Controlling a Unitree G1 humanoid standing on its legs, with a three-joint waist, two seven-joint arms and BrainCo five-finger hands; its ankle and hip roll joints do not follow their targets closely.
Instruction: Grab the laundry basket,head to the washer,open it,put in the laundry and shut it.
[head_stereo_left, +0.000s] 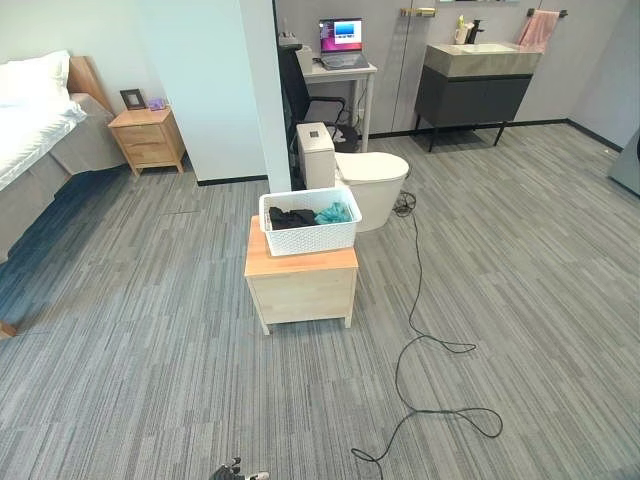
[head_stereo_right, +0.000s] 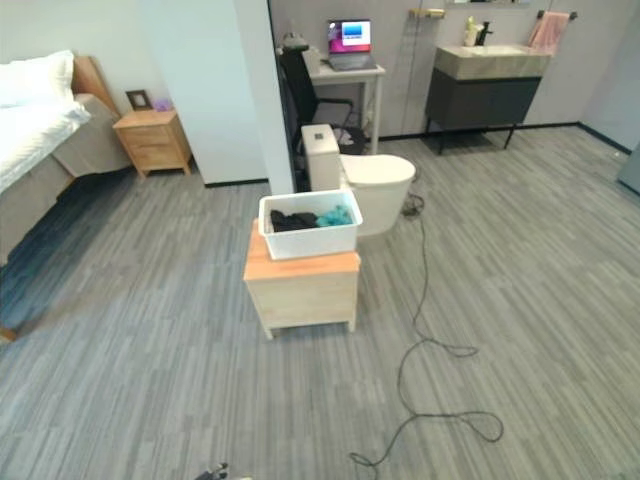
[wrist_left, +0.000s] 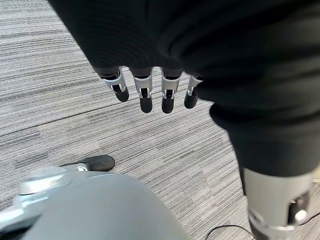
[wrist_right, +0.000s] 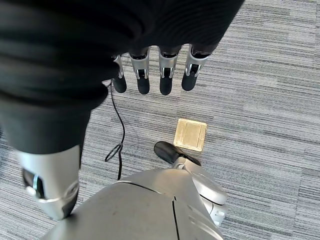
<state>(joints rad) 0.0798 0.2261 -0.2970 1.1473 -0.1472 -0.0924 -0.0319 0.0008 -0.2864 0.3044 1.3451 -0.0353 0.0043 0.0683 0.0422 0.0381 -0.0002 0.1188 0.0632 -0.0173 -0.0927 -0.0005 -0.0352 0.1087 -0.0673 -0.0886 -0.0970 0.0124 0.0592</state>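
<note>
Your left robot hand (wrist_left: 150, 90) and right robot hand (wrist_right: 155, 75) hang relaxed, fingers straight, holding nothing; white perforated plastic laundry basket (head_stereo_left: 310, 232) of dark and teal clothes (head_stereo_left: 305, 215) sits on the small wooden counter (head_stereo_left: 300, 280).

No legible text, label, number or sign found. Laptop screen (head_stereo_left: 341, 33) on the rear counter (head_stereo_left: 340, 68) lit in pink and blue, content too small to read. Small framed picture (head_stereo_left: 133, 98) on the bedside cabinet (head_stereo_left: 148, 138) unreadable. White laundry basket (head_stereo_left: 310, 234) and the wooden cabinet (head_stereo_left: 301, 285) beneath it unmarked on the faces shown.
</note>
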